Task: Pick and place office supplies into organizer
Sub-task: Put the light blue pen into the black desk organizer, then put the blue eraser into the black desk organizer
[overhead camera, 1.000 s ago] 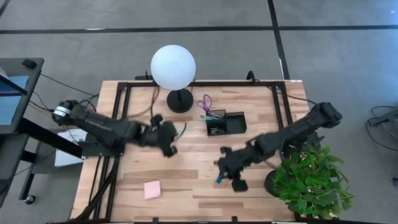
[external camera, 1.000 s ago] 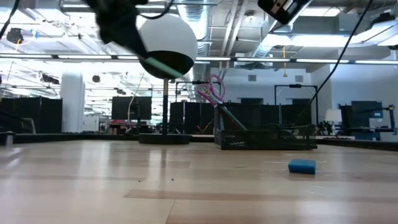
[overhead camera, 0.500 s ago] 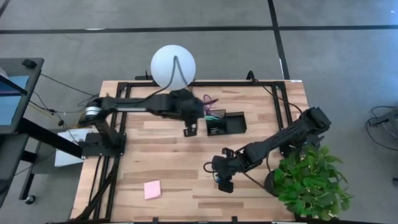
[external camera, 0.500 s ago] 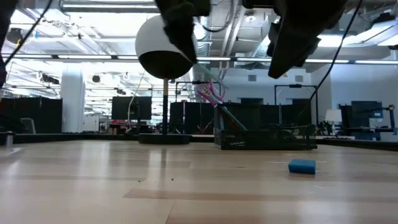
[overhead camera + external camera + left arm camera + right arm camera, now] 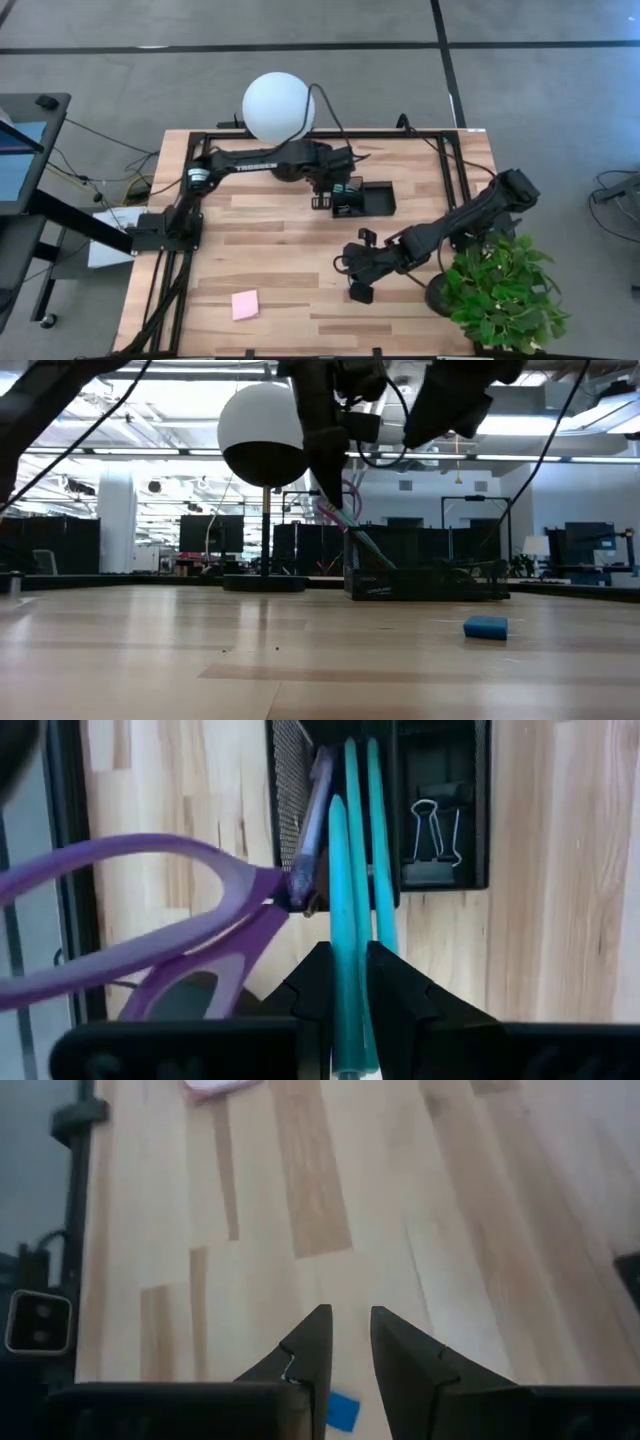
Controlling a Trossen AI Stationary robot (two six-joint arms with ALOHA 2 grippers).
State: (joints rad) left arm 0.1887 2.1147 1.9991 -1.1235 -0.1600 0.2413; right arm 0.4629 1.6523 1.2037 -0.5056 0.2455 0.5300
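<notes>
My left gripper point(image 5: 320, 200) point(image 5: 347, 965) is shut on a teal pen point(image 5: 338, 900) just over the left end of the black organizer point(image 5: 372, 200). Two more teal pens point(image 5: 376, 830), a purple pen point(image 5: 318, 810) and the purple-handled scissors point(image 5: 150, 925) lean out of that end. A black clip point(image 5: 430, 835) lies in another compartment. My right gripper point(image 5: 360, 288) point(image 5: 347, 1335) hangs open by a narrow gap above the blue eraser point(image 5: 343, 1412) point(image 5: 486, 627), which lies flat on the table. The pink sticky-note pad point(image 5: 245, 305) lies near the front left. My left gripper pinches the teal pen's shaft point(image 5: 345, 1010) between its two fingers. The pen runs along the fingers and sticks out past their tips, slanting down. Its pointed end point(image 5: 335, 805) is at the organizer's left compartment; whether it touches anything there, I cannot tell.
A white globe lamp point(image 5: 278, 108) on a round black base stands just behind the left arm at the far edge. A green plant point(image 5: 500, 290) fills the front right corner beside the right arm. Bare wood lies between the pad and the eraser.
My left gripper has swung with the teal pen from the table's left middle toward the far right, rolling as it went, and now stands at the organizer's left end. My right gripper has sunk a little over the eraser and turned.
</notes>
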